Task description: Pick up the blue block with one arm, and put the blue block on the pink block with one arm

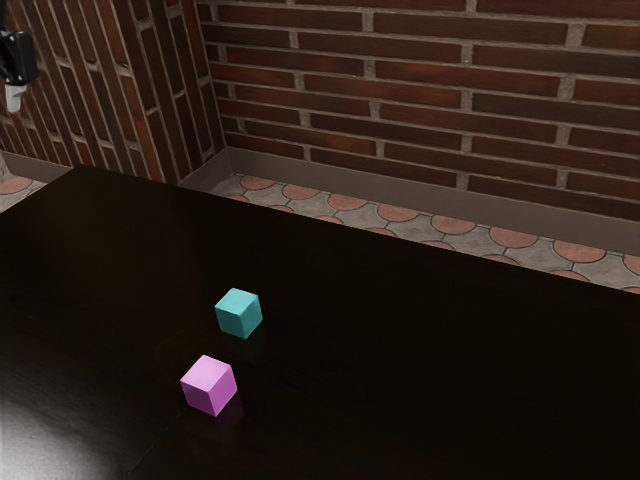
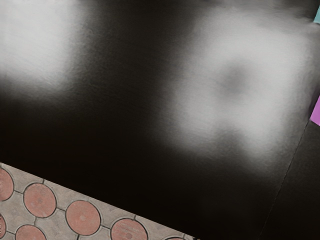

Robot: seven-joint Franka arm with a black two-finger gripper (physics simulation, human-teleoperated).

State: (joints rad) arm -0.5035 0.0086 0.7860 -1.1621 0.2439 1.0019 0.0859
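The brick wall (image 1: 420,90) stands far behind the pink block (image 1: 208,384), beyond a strip of tiled floor (image 1: 450,225), so it should not limit work around the pink block.

The dark table (image 1: 420,360) carries both blocks. Its far edge runs well behind the pink block, and bare glossy top spreads from the pink block on every side. That leaves free room for a descent from above and a short carry. In the wrist view the table (image 2: 125,140) ends at an edge with floor tiles (image 2: 60,210) past it. A sliver of the pink block (image 2: 316,112) shows at the margin, with a fleck of the blue block (image 2: 317,17) apart from it.

The claw (image 1: 14,75) hangs high and well apart from the pink block, toward the exterior view's upper left. I cannot tell whether it is released or clenched.

The blue block (image 1: 238,312), turquoise in tone, rests flat on the table near the pink block, behind it and slightly toward the exterior view's right, with a gap of table between them. Nothing is stacked, so the pickup looks not yet begun. That gap should let the claw take the blue block without nudging the pink block. The pink block's small top face will call for square alignment.
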